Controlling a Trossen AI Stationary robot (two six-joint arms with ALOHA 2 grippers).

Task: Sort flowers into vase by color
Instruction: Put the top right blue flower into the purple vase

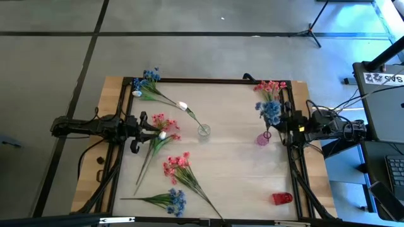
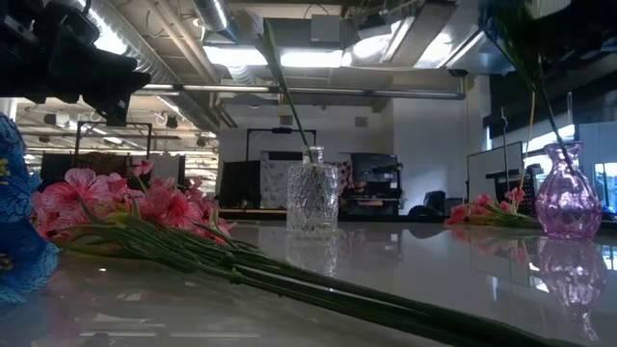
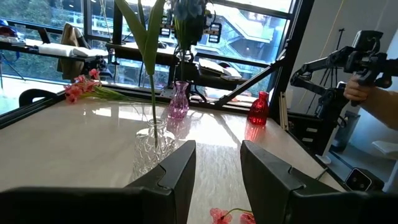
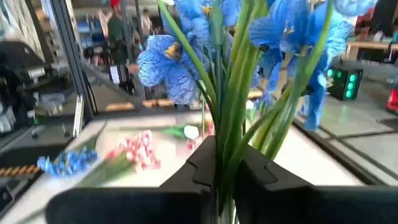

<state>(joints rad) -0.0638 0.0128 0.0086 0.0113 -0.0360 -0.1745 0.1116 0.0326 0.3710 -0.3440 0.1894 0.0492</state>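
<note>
The blue flower sprig (image 4: 249, 68) stands upright with its green stems running down into the purple vase (image 1: 263, 139) near the table's right edge, its blue clustered blooms (image 1: 271, 111) spread above the neck. The right gripper (image 4: 225, 163) is at that sprig, and its two dark fingers (image 4: 199, 165) press against the stems from either side, so the jaws are clamped on the bundle with only the stems between them. The left gripper (image 3: 217, 168) hovers over the middle-left of the table above a pink sprig and a white bud (image 1: 162, 135), its fingers (image 3: 177, 171) standing apart with nothing between them. A clear glass vase (image 2: 313, 196) stands near the table's centre and holds a single long green stem whose white bud (image 1: 182, 106) leans out toward the far-left corner. Pink sprigs (image 1: 270, 87) lie at the far-right corner just behind the purple vase, another pink sprig (image 1: 178, 166) lies in the near-left part of the table, one blue sprig (image 1: 175, 200) lies near the front edge, and another blue sprig (image 1: 148, 79) lies at the far-left corner. A small red vase (image 1: 282, 198) stands near the front-right corner of the pale table (image 1: 233, 170). In the left wrist view, a person's hand (image 3: 360, 90) shows beyond the table.
</note>
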